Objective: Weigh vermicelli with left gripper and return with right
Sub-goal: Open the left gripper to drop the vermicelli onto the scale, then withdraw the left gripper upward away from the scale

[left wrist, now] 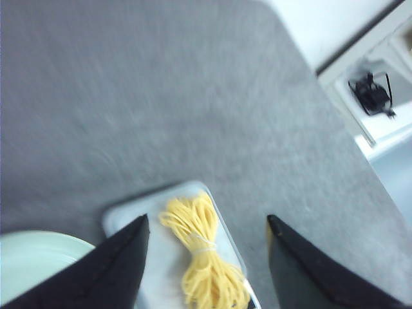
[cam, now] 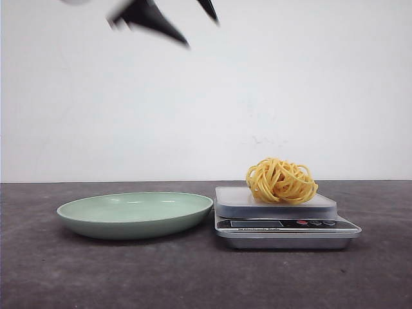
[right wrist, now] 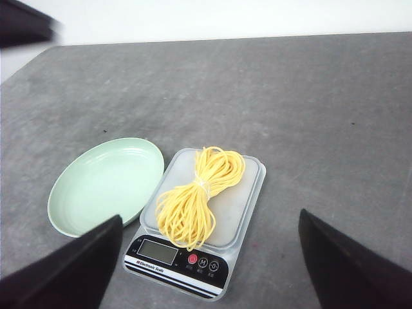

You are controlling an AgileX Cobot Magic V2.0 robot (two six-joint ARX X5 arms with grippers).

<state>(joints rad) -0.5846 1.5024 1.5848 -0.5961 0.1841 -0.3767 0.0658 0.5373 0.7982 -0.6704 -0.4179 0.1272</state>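
Right wrist view: vermicelli [right wrist: 196, 196], a golden-yellow skein tied mid-length, lies on kitchen scale [right wrist: 241, 206] platform; both grippers spread, empty.

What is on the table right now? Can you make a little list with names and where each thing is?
noodles: yellow vermicelli lying on the scale's platform
scale: silver kitchen scale beside the plate, display not readable
plate: pale green plate, nothing in it
left claw: left claw open, up above the scale, holding nothing
right claw: right claw open, raised off to the right of the scale, holding nothing
table: dark grey table
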